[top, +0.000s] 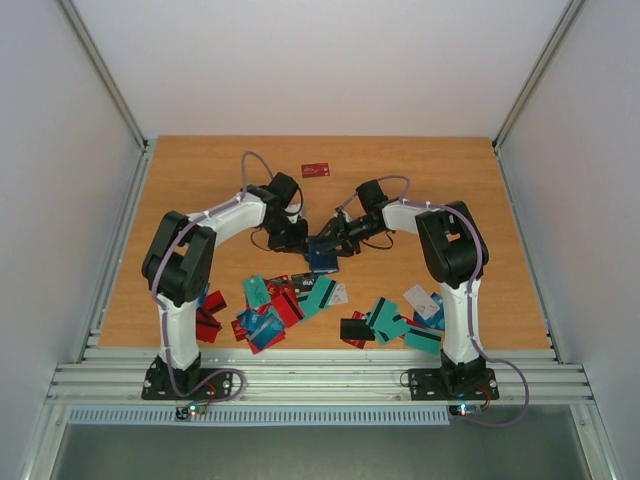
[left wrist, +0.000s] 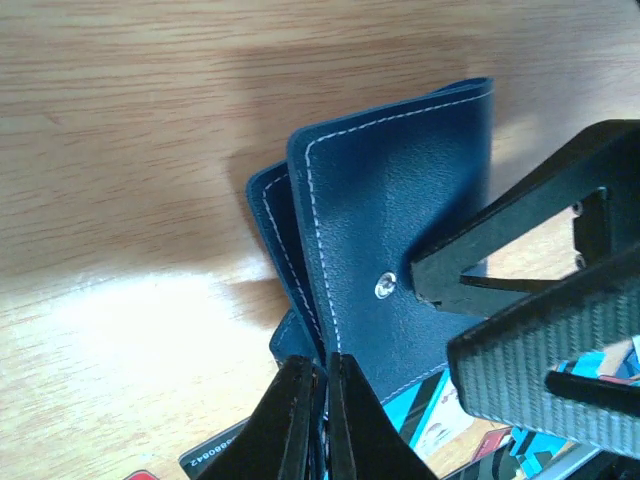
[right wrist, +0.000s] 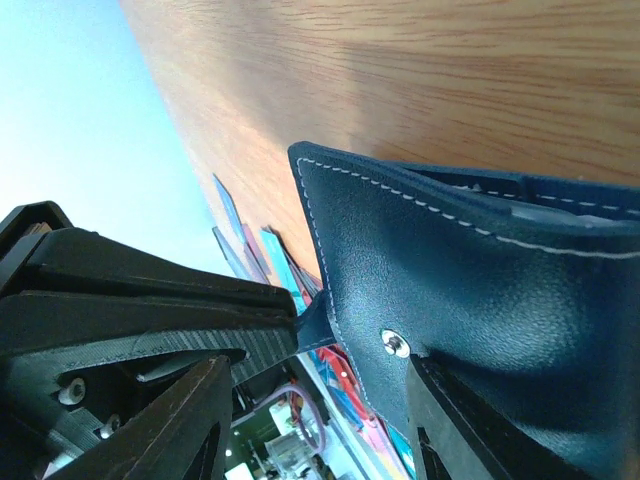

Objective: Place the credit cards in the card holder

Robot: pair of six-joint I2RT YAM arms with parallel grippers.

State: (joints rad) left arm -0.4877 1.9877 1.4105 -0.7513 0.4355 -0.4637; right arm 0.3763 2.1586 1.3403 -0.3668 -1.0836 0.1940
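Observation:
The dark navy card holder [top: 323, 254] is half open at mid-table between both arms. In the left wrist view the card holder [left wrist: 390, 210] shows its stitched flap with a metal snap. My left gripper [left wrist: 320, 372] is shut on its lower edge [top: 301, 240]. My right gripper [right wrist: 318, 385] is open, and one finger [right wrist: 455, 420] rests against the flap [right wrist: 450, 270] beside the snap. It also shows in the top view [top: 342, 237]. Several teal, red, blue and white credit cards [top: 290, 303] lie scattered near the front, with more [top: 400, 320] on the right.
One red card [top: 316, 169] lies alone at the far middle of the table. Cards [left wrist: 432, 420] lie just below the holder. White walls and metal rails [top: 120, 240] enclose the wooden table on all sides.

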